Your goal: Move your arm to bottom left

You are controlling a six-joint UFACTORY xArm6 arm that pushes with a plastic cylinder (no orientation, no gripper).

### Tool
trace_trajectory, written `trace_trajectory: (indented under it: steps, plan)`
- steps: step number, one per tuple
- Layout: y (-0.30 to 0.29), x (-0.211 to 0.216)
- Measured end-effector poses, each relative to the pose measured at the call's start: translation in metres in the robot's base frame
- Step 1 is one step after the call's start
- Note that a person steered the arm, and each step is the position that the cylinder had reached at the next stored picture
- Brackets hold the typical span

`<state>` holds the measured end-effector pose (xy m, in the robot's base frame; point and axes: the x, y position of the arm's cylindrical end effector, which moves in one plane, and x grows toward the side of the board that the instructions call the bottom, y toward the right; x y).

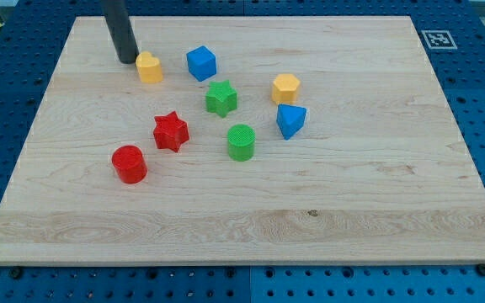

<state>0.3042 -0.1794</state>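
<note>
No gripper on us, just a rod holding nothing. Our tip (pixel 127 61) sits on the wooden board (pixel 377 210) at the view's upper left, just left of the yellow block (pixel 149 67), looks close to touching. Blue cube (pixel 200 63) further right. Red cylinder (pixel 129 163) and red star (pixel 171 131) are well below, toward the bottom left.

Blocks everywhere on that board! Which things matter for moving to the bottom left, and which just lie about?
Matter: my tip, the board.

Lying about: two yellow blocks, blue cube, blue block, green star, green cylinder, red star, red cylinder.
</note>
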Motion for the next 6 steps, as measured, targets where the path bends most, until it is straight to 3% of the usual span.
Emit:
trace_trajectory:
  steps: [2, 4, 6]
  plan:
    - [0.031, 0.02]
    - [-0.058, 0.056]
    - [-0.059, 0.205]
